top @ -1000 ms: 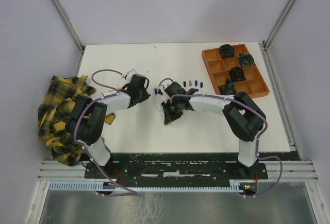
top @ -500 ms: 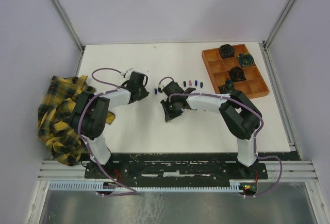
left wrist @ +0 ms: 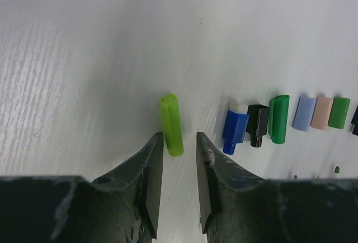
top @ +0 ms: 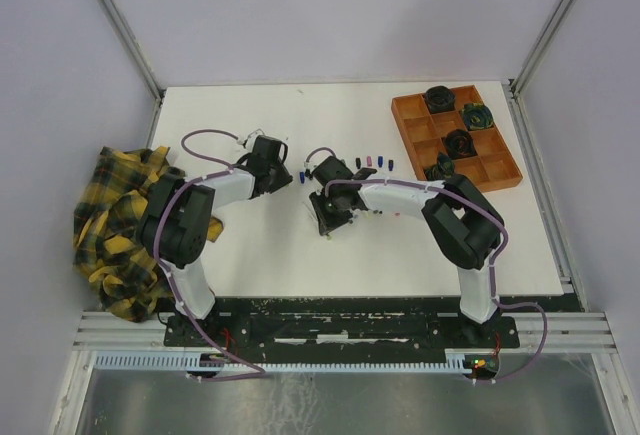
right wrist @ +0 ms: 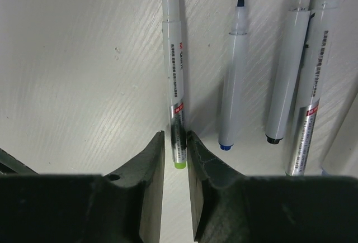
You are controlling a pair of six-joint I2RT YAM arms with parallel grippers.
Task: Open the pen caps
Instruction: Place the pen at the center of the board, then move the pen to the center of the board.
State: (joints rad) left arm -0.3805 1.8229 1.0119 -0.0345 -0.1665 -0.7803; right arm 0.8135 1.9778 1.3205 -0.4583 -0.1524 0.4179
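The left tool [left wrist: 179,139] stands spread behind the loose lime cap [left wrist: 172,124], the right tool [right wrist: 175,137] flanks the pen barrel [right wrist: 173,58], pinch unclear; both should lift straight up.

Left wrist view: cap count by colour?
lime green cap: 1
blue cap: 1
black cap: 1
green caps: 2
pale blue cap: 1
pink cap: 1
dark cap cut off at right edge: 1
Total: 8
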